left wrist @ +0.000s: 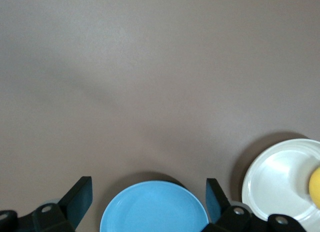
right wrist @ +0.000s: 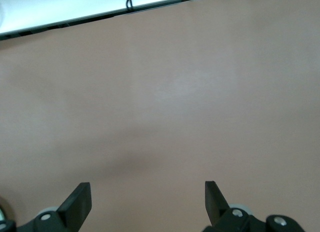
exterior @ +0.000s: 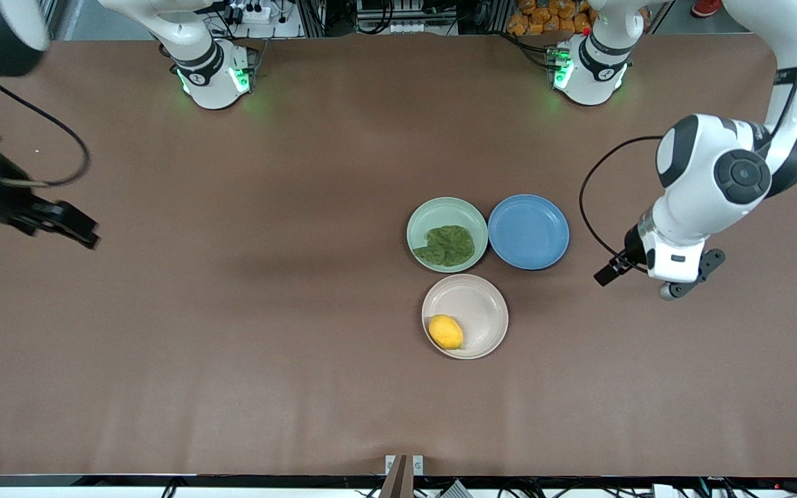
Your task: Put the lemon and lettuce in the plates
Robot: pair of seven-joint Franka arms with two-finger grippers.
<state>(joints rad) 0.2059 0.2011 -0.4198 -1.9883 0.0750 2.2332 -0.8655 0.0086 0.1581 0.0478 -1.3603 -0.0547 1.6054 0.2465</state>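
The lettuce (exterior: 448,245) lies in the mint green plate (exterior: 423,220). The lemon (exterior: 445,331) lies in the beige-white plate (exterior: 481,304), at the rim nearest the front camera. My left gripper (exterior: 682,277) hangs open and empty over bare table toward the left arm's end, beside the blue plate. In the left wrist view the open gripper (left wrist: 149,202) frames the blue plate (left wrist: 155,212); the beige-white plate (left wrist: 280,177) and an edge of the lemon (left wrist: 315,187) also show. My right gripper (exterior: 73,225) is open and empty at the right arm's end (right wrist: 147,202).
An empty blue plate (exterior: 528,231) sits beside the mint green plate, toward the left arm's end. The three plates stand close together. The right wrist view shows brown table and the table's edge (right wrist: 115,12).
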